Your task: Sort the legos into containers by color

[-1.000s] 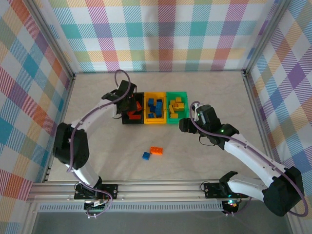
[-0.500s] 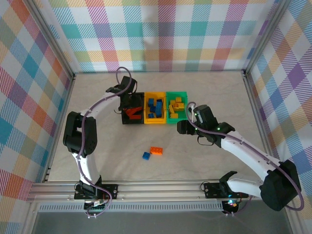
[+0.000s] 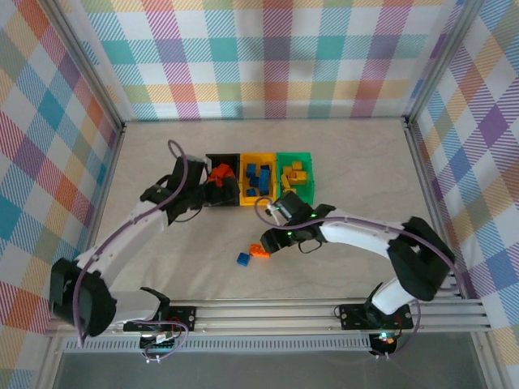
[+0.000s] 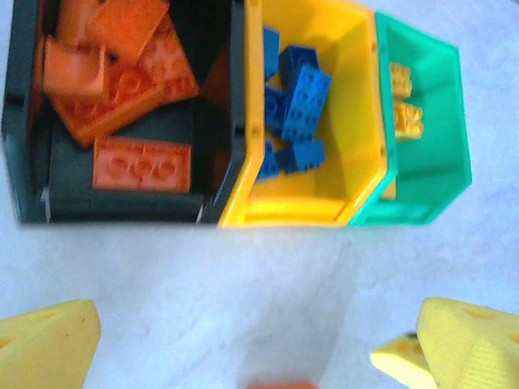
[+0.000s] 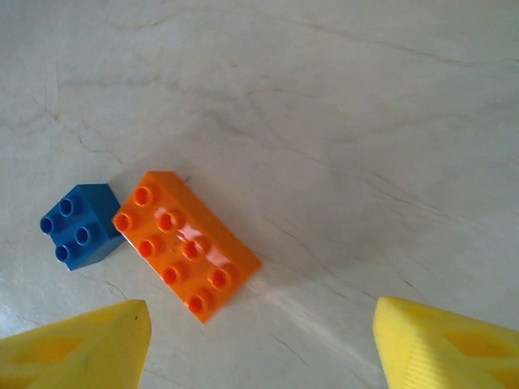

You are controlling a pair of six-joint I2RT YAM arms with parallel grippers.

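Three open-topped bins in a row, walls touching. Yellow bin (image 4: pixel 361 121) in the middle holds blue bricks (image 4: pixel 304 101), jumbled. Black bin (image 4: pixel 16 121) touches yellow bin's left side and holds orange bricks (image 4: pixel 122 89), piled and tilted. Green bin (image 4: pixel 442 162) touches yellow bin's right side and holds yellow bricks (image 4: pixel 405 120). Two loose pieces lie on the near side of yellow bin, well apart from it: orange 2x4 brick (image 5: pixel 186 245), studs up, and blue 2x2 brick (image 5: pixel 77 225), studs up, just left of the orange one with corners about touching.

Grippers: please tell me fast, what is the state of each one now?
Left gripper: open, holding nothing.
Right gripper: open, holding nothing; the orange brick lies loose just ahead of it.
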